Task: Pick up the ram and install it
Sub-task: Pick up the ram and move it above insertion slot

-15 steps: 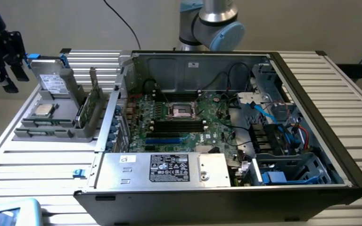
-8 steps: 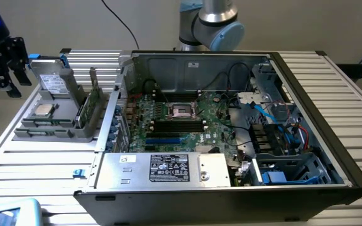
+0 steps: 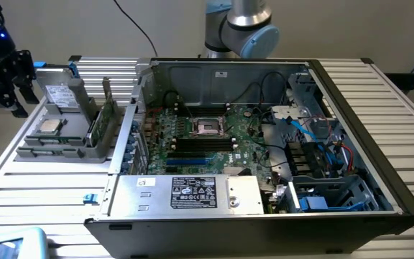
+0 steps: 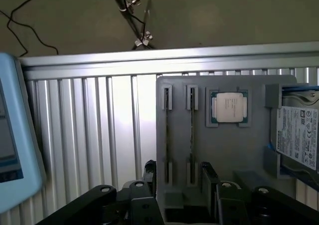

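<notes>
Two ram sticks stand on edge in slots of a grey holder. One ram lies between my fingertips' line, the other ram just beside it. My gripper hovers above them, open, with nothing between its black fingers. In the exterior view the gripper hangs at the far left, above and left of the holder, where the ram sticks up. The motherboard lies inside the open computer case, with black memory slots below the processor socket.
The holder also carries a square silver processor and a hard drive. A light-blue device lies on the slatted table. The case's cables and drive cage crowd the exterior view's right.
</notes>
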### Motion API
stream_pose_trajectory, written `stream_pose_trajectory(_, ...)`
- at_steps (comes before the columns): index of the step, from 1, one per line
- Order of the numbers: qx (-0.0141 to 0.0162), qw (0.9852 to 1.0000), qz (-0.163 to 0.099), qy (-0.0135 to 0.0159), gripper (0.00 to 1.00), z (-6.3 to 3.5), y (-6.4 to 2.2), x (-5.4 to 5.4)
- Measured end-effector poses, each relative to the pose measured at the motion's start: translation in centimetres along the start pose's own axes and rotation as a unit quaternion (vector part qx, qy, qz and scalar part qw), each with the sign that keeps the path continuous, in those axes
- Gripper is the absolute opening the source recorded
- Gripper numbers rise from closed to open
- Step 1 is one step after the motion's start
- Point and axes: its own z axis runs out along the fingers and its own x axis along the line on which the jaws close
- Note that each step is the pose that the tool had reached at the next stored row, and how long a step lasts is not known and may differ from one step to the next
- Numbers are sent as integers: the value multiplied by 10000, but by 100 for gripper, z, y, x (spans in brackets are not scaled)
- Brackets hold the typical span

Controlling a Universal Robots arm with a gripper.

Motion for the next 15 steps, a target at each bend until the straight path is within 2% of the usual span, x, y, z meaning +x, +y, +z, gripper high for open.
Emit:
stream_pose_trajectory(7,1,10000,-2,-1,48,117,-79,39)
stream_pose_trajectory(15,0,10000,-4,0,48,262,-101,52)
